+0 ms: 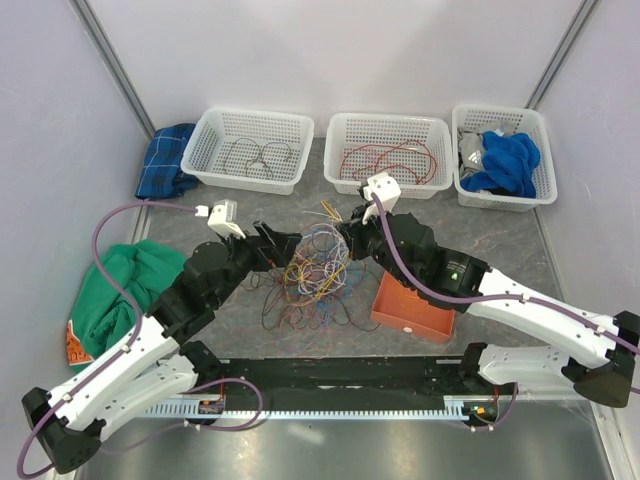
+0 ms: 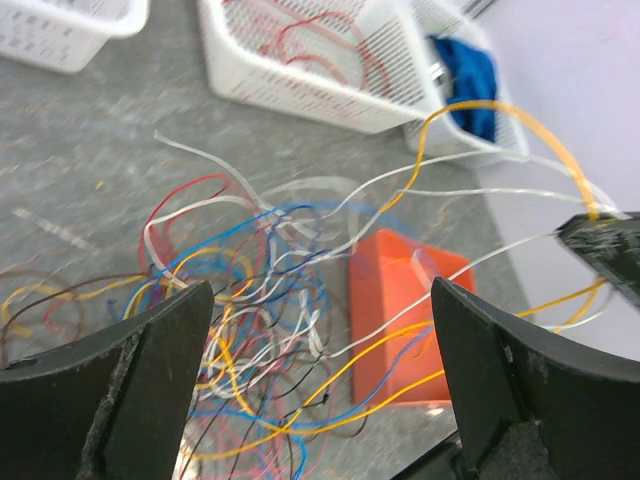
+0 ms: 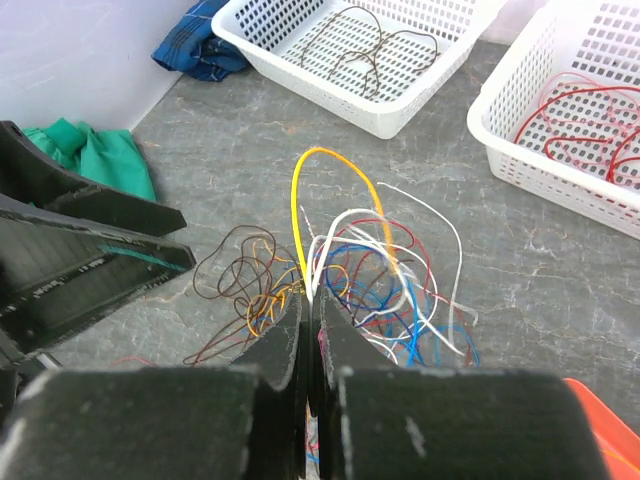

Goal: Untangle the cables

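The cables (image 1: 315, 265) lie in a many-coloured tangle on the grey table between my two grippers. My right gripper (image 1: 347, 235) is shut on a yellow and a white strand of the cables (image 3: 320, 160), which rise in a loop from its tips (image 3: 310, 298). My left gripper (image 1: 283, 246) stands open just left of the tangle. In the left wrist view its fingers (image 2: 150, 340) stand wide apart, with the cables (image 2: 260, 300) on the table beyond them and nothing gripped. Taut yellow and white strands run to the right gripper's tip (image 2: 610, 245).
Three white baskets stand at the back: the left basket (image 1: 250, 113) holds dark brown wires, the middle basket (image 1: 388, 118) red wires, the right basket (image 1: 500, 110) a blue cloth. An orange tray (image 1: 405, 318) sits right of the tangle. A green cloth (image 1: 130, 285) lies left.
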### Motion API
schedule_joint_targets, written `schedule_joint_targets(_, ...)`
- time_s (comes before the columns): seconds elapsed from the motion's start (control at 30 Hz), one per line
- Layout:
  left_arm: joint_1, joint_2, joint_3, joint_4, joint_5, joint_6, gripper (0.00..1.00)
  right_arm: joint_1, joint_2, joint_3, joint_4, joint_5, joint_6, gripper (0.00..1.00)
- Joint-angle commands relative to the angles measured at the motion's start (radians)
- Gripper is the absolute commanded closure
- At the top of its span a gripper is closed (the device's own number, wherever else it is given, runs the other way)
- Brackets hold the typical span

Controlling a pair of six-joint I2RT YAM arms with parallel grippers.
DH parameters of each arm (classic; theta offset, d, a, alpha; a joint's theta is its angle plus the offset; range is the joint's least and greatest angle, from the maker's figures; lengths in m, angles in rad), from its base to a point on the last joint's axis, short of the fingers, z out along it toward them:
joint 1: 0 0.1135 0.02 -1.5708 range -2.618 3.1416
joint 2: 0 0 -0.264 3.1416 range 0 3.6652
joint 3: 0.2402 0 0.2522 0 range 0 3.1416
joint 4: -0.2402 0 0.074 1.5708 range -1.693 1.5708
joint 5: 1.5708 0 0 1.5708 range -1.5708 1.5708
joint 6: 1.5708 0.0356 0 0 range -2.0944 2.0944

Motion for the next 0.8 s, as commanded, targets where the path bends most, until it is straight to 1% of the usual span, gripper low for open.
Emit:
schedule_joint_targets(0.0,-0.003,0.018,0.036,0.145,0.047,0.003,0.02,-0.002,-0.026,0.022,0.004,-0.013,-0.022,1.00)
schedule_joint_targets(0.2,-0.003,0.066,0.093,0.145,0.077,0.017,0.01,-0.002,-0.077,0.016,0.004,-0.035,-0.036,1.00)
schedule_joint_targets(0.33,-0.003,0.064,0.067,0.153,0.082,0.013,0.01,-0.002,-0.129,-0.016,0.007,-0.056,-0.054,1.00)
schedule_joint_targets(0.37,-0.003,0.054,0.057,0.194,0.076,0.014,0.01,-0.002,-0.136,-0.036,0.009,-0.059,-0.056,1.00)
schedule_joint_targets(0.53,-0.003,0.012,0.001,0.298,0.090,0.030,0.01,0.000,-0.164,-0.092,0.024,-0.078,-0.057,1.00)
schedule_joint_targets(0.6,-0.003,0.023,0.005,0.338,0.117,0.031,0.00,-0.002,-0.163,-0.105,0.033,-0.088,-0.056,1.00)
schedule_joint_targets(0.77,-0.003,0.113,0.069,0.335,0.171,0.011,0.00,0.000,-0.152,-0.102,0.044,-0.114,-0.048,1.00)
